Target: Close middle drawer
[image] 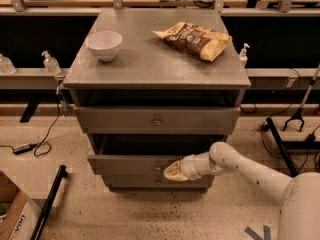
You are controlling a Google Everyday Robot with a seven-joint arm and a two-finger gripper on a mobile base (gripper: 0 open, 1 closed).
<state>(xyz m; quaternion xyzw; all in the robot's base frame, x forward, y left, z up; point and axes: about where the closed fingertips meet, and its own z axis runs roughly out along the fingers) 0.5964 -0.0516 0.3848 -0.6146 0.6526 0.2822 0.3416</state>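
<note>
**Middle drawer part open, my tool at its front**

The middle drawer stands part way out of the desk, with a dark gap above its front. It sits between the top drawer and the bottom drawer. My tool lies against that front, just right of the small knob. The tool is shut, and it seems to hold nothing.

I judge the drawer a stiff, fairly light box that slides. No grip is needed — only a flat push on the plain front near the centre, so it does not twist on its way in. The knob looks small and probably slippery.

On the desk's grey top sit a white bowl and a chip bag, well apart — a hard shove might rattle the bowl. Below is speckled floor, with a cardboard box at lower left and a cable trailing nearby.
</note>
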